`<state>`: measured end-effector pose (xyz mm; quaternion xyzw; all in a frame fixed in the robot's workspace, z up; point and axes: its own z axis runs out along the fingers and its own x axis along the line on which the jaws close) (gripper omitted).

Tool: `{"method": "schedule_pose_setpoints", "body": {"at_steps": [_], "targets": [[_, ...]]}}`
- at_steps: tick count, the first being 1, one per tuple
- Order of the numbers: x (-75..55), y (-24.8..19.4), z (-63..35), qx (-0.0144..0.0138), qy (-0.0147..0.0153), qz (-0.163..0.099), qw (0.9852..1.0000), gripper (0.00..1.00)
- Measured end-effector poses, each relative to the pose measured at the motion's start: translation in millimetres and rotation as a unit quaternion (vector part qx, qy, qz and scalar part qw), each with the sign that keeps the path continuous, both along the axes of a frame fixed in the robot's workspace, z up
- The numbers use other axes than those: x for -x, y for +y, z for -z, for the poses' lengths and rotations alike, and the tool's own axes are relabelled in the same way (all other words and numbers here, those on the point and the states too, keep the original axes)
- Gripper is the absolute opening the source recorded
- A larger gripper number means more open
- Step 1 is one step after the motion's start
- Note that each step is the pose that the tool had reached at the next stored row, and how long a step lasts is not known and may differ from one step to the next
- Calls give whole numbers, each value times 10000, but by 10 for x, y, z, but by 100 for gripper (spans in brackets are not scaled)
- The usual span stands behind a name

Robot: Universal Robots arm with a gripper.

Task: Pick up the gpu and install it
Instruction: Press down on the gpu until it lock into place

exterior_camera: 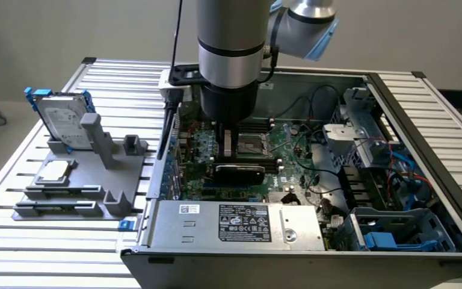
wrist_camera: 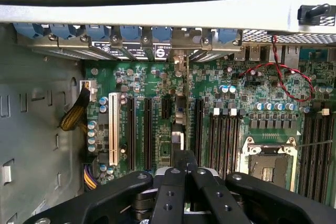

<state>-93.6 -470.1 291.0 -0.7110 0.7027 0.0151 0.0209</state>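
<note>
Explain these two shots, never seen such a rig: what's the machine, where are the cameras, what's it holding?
This is one robot arm with a two-fingered gripper at its end, reaching into an open computer case that lies on a slatted metal table. One picture comes from a camera off the arm; the other from a camera on the wrist, looking past the gripper's fingers onto the green motherboard. The gripper is shut on nothing, above the gpu, a small black card, down at the motherboard beside the processor socket; whether it sits in a slot I cannot tell. At the exterior view's left a grey stand carries a hard drive in a blue frame and a small square silver chip.
</note>
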Motion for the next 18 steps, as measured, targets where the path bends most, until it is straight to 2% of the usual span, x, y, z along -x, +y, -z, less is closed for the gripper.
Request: {"method": "schedule_pose_setpoints", "body": {"at_steps": [4,10,18], "targets": [[1,0,0,0,0,-1,10000,11],[52,5,36,-25,-4,-1,10000,11],[54,67,91,-31,5,0,10000,11]]}}
